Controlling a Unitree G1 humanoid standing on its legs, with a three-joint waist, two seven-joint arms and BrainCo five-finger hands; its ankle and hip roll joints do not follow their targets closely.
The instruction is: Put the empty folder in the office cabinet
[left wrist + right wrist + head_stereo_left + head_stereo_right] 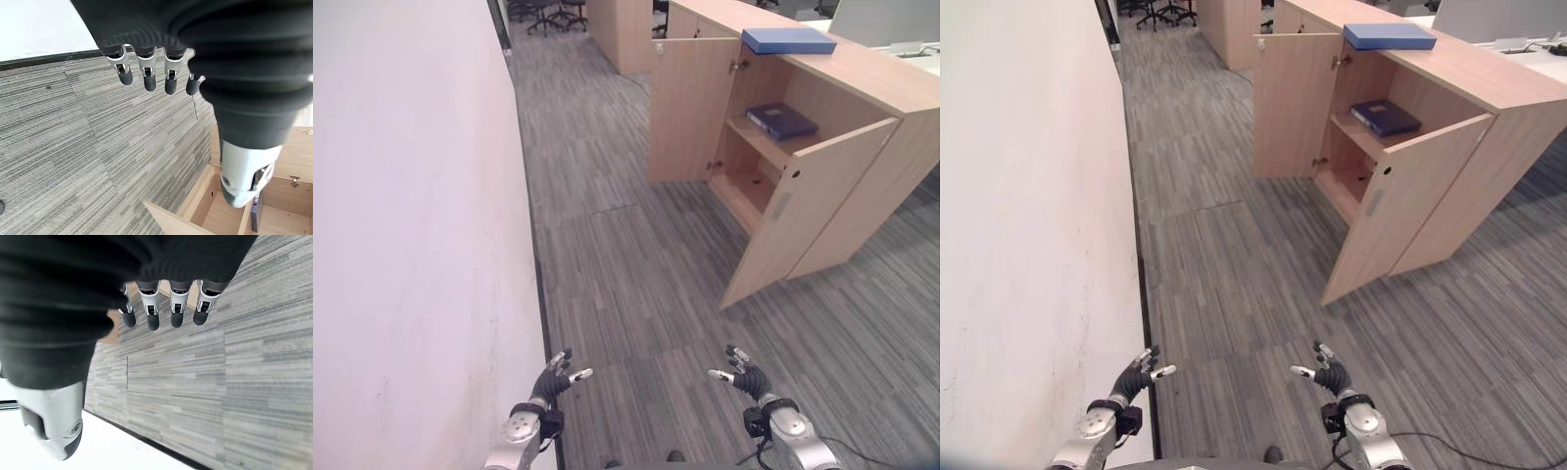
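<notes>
Grey carpet separates both empty, loosely open hands from the blue folder atop the cabinet, ahead-right, nearer the right hand than the left hand.

Two head views look steeply down from standing height, sharing the grey striped carpet floor and open light-wood cabinet ahead (near-identical framing). Wrist views look along each hand, well above that carpet.

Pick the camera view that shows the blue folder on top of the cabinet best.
The left eye view: the blue folder lies flat on the cabinet top, whole and unobstructed. The right eye view shows it equally whole, nearer the top edge.
</notes>
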